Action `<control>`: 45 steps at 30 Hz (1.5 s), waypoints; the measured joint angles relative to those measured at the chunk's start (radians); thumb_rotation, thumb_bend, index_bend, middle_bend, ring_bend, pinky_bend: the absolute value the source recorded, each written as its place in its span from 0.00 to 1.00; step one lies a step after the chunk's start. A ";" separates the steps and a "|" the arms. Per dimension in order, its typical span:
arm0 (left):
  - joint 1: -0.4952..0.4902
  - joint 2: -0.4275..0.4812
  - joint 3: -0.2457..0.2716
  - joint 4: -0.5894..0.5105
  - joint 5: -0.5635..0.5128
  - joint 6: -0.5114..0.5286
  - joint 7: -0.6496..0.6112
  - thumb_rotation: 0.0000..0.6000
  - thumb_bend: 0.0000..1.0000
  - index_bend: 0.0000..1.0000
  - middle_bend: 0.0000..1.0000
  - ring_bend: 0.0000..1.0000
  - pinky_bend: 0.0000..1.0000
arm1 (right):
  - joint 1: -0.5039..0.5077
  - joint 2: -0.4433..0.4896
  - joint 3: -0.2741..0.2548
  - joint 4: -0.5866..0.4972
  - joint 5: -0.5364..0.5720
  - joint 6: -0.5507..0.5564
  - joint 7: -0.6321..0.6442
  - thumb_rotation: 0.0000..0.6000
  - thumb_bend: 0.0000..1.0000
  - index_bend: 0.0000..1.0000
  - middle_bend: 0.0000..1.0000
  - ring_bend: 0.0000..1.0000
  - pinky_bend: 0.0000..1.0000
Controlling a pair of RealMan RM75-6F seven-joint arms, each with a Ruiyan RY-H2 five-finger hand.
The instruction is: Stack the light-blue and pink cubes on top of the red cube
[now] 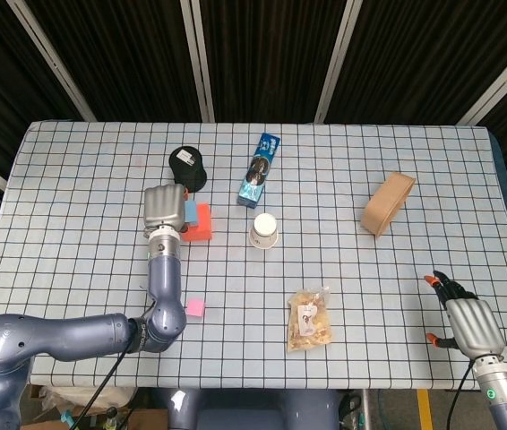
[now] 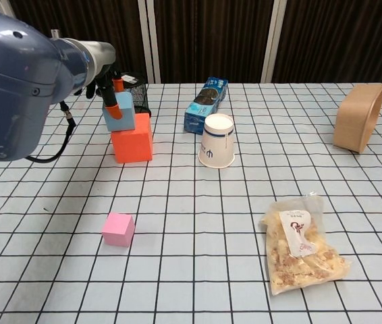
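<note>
1. The fingers [image 2: 113,96] of the left hand [image 1: 165,208] are clamped on the small light-blue cube [image 2: 120,112], an orange-tipped finger lying down its near face; the cube tilts and sits at the left edge of the larger red cube [image 2: 132,138], overhanging it, its lower edge at the red top.
2. The right hand [image 1: 471,323] rests near the table's 4 o'clock corner in the head view, holding nothing, its dark orange-tipped fingers spread open.
3. The small pink cube [image 2: 119,229] lies alone on the checked tablecloth [image 2: 198,283], at 6 o'clock from the red cube and well apart from it.
4. An upturned white paper cup [image 2: 217,140] stands at 3 o'clock from the red cube, with a blue snack box [image 2: 206,103] lying just beyond it at 12 o'clock.
5. A black mesh pot [image 1: 187,167] stands at 12 o'clock from the red cube.
6. A clear bag of pale snacks [image 2: 300,244] lies toward 5 o'clock from the cup.
7. A tan kidney-shaped bowl [image 2: 359,125] lies on its side far out at 3 o'clock.
</note>
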 measured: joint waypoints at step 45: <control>-0.007 -0.006 0.002 -0.013 0.011 0.019 0.022 1.00 0.30 0.32 0.87 0.72 0.76 | 0.003 0.001 -0.002 -0.005 0.008 -0.011 -0.009 1.00 0.14 0.14 0.10 0.20 0.37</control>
